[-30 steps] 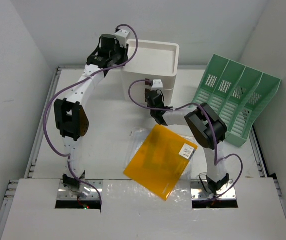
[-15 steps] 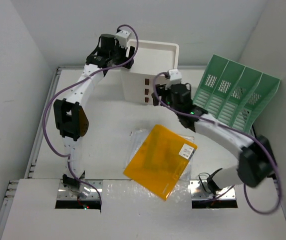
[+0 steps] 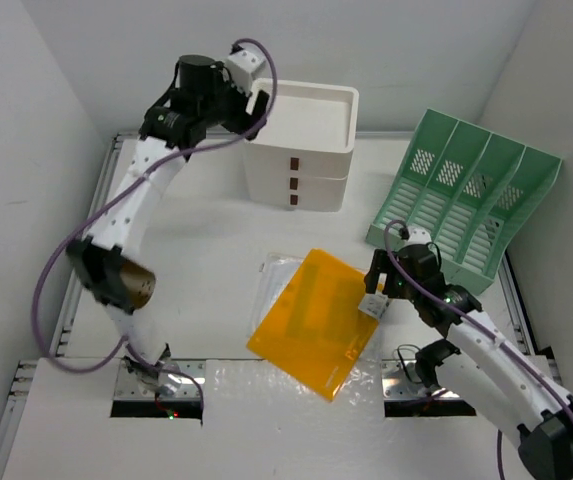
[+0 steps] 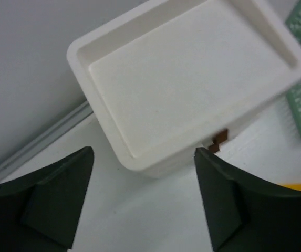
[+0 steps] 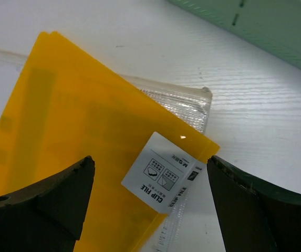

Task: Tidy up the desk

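Desk (image 3: 216,240): rigid, smooth white top spanning whole scene; fixed, nothing to grip. Orange clip file (image 3: 316,322) flat on desk over clear sleeve (image 5: 187,105). Judged light, thin, floppy, slick; best hold = labelled corner. R gripper (image 5: 150,160) spread wide, empty, above that corner. L gripper (image 4: 144,153) spread wide, empty, well beyond file, over drawer box (image 3: 301,140).
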Robot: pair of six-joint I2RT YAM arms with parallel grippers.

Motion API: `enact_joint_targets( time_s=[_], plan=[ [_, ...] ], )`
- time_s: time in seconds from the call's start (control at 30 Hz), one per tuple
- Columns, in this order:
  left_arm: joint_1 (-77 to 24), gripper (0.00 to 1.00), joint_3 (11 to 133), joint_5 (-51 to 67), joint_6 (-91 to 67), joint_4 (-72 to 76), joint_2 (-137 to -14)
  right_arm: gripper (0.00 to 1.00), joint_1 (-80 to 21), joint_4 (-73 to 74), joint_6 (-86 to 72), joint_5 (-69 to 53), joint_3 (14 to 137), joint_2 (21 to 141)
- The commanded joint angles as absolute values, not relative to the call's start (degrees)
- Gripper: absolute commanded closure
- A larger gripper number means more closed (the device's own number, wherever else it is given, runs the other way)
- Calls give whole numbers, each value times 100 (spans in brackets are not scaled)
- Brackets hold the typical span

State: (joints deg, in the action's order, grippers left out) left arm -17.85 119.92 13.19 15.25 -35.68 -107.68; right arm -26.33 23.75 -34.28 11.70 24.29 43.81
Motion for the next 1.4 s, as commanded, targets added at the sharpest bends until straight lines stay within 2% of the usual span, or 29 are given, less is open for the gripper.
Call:
enact_joint_targets(
  time_s=[0.0,0.07,0.1,0.13,0.17,0.2,0.27,0.3,0.37,0.4,0.53,0.6,0.73,1.03,1.23,1.37],
  plan=[
    [-2964,29,11358,1655,2886,-4215,-9181,17,-2295,2347,-3543,1082,2470,4096],
    [-3775,39,10095,1224,3320,-4429,-8651,18,-2005,2294,-3455,985,2461,4113],
    [-4658,41,9133,717,3601,-4499,-8170,18,-1900,2294,-3350,802,2478,4209],
    [-5145,42,8662,486,3690,-4509,-7782,18,-1681,2285,-3305,722,2531,4332],
    [-5559,42,8187,118,3822,-4500,-7630,18,-1574,2285,-3261,669,2540,4385],
    [-6416,42,7365,-25,3832,-4474,-7516,18,-1478,2276,-3191,624,2540,4429],
    [-7177,41,6692,-681,3649,-4177,-7287,18,-1214,2241,-3129,528,2549,4491],
    [-7877,40,6149,-955,3569,-4010,-7251,19,-1169,2241,-3094,510,2531,4517],
    [-8531,33,5724,-1840,3394,-3467,-7216,20,-1090,2224,-3094,562,2479,4491],
    [-8943,33,5504,-1924,3384,-3350,-7242,21,-1099,2206,-3102,571,2452,4439],
    [-9324,33,4994,-2214,3199,-2263,-7225,23,-1090,2127,-3217,527,2268,4263],
    [-10007,31,4564,-3071,3374,-1543,-7303,24,-1090,2101,-3304,597,2180,4149],
    [-10414,30,4280,-3673,3489,-591,-7820,26,-1081,2039,-3392,677,2066,4008],
    [-10485,30,4315,-2717,3428,103,-8419,29,-1090,2109,-3480,703,2136,4008],
    [-10512,30,4368,-1629,3147,18,-8753,30,-1090,2118,-3481,756,2083,3964],
    [-10503,30,4456,-1441,3181,96,-8921,30,-1090,2171,-3437,765,2118,3973]
  ],
)
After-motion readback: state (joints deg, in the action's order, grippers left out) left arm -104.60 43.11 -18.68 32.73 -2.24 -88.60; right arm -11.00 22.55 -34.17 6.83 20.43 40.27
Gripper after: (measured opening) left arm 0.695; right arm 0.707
